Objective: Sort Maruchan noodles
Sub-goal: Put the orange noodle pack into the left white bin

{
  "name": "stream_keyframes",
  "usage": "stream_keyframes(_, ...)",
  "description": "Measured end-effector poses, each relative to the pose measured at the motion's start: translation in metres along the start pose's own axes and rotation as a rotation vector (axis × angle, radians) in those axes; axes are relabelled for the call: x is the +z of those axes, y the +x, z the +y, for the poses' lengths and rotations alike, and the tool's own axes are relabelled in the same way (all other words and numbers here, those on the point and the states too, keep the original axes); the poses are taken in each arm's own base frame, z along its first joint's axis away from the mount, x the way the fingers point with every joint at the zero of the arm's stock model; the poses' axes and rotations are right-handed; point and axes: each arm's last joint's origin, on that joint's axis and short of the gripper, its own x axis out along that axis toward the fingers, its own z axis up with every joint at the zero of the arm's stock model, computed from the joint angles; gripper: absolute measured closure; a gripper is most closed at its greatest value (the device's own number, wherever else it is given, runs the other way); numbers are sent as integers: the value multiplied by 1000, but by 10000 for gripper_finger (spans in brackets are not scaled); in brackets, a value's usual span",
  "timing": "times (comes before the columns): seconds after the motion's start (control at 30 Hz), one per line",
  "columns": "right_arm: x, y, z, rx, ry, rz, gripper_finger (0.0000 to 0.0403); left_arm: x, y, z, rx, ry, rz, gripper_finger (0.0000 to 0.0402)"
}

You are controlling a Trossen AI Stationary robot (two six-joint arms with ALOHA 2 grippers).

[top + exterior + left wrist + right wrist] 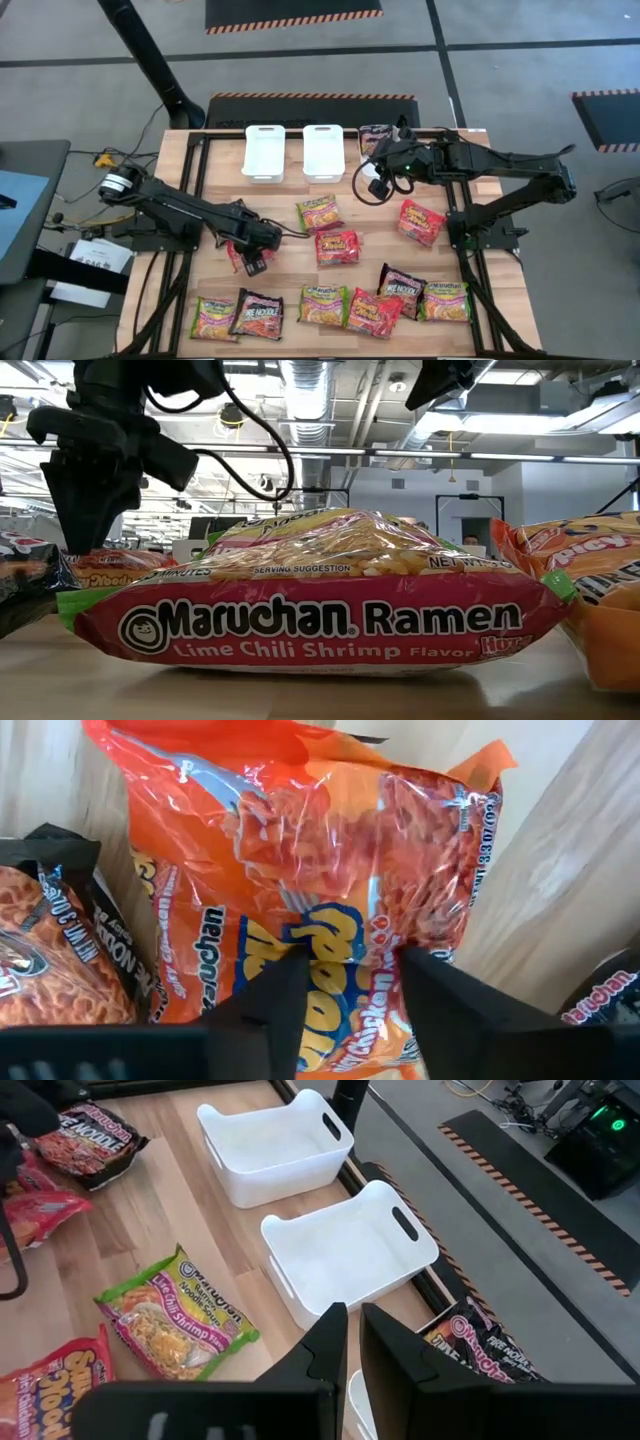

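Note:
Maruchan noodle packets lie flat across the wooden table. My left gripper points straight down on a red-orange packet at the table's left; its fingers stand apart. A black packet lies just beside that one. My right gripper hangs high over the far right of the table, beside two white bins. Its fingers are almost together, with nothing between them. A green-yellow packet and red-orange ones lie mid-table. My left gripper comes from above, pointing down, and sets both fingertips on the red-orange packet's top face, near its printed middle. The film shows between the two fingers; whether it is pinched up, I cannot tell. The packet lies flat on the table.
A row of packets in green-yellow, black and red-orange lies along the near edge; one lime chili shrimp packet fills the low view. Another black packet lies in a third white bin at the far edge, right of the other two. Black frame rails run along both table sides.

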Motion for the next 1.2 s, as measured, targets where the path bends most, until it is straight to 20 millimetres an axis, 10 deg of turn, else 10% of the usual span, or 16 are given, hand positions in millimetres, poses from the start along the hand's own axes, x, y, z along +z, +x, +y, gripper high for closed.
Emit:
stream_keyframes(0.23,0,0,0,0,2,-3,346,0,0,-1,-19,32,8,390)
stream_keyframes(0.77,2,0,0,1,12,-18,346,26,-54,-22,-41,163,-187,400)
stream_keyframes(1.2,2,0,0,0,13,-21,346,48,-110,-3,305,215,-330,401)
